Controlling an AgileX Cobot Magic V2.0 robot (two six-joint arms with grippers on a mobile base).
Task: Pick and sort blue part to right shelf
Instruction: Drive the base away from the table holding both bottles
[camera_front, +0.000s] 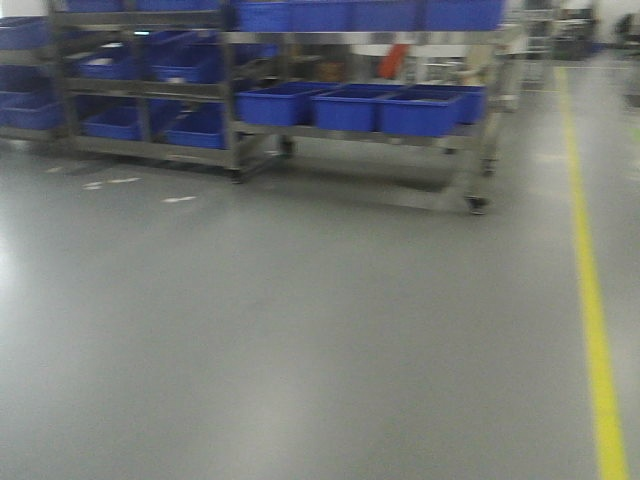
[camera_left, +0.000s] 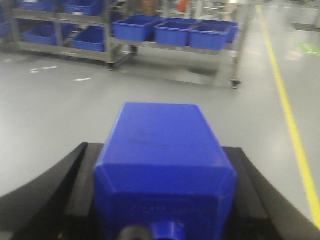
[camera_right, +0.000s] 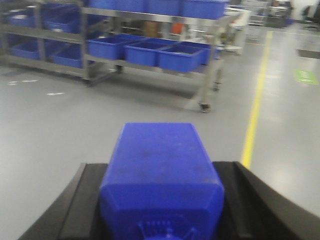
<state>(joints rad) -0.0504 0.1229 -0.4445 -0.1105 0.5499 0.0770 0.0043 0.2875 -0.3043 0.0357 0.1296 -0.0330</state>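
Note:
The blue part (camera_right: 159, 160), a narrow dark-blue block with a ridged cap towards the camera, sits between the black fingers (camera_right: 82, 200) of my right gripper (camera_right: 161, 185), which is shut on it. My left gripper (camera_left: 162, 175) is shut on a wider blue block (camera_left: 157, 140) with a small round knob. The right shelf (camera_front: 455, 140), a steel rack on castors carrying large blue bins (camera_front: 420, 110), stands far ahead across the floor. It also shows in the left wrist view as right shelf (camera_left: 235, 55) and in the right wrist view as right shelf (camera_right: 212, 65). Neither gripper appears in the front view.
A second steel rack (camera_front: 150, 145) with blue bins stands left of the right shelf. Grey floor (camera_front: 300, 330) stretches between me and both racks. A yellow floor line (camera_front: 590, 300) runs along the right side.

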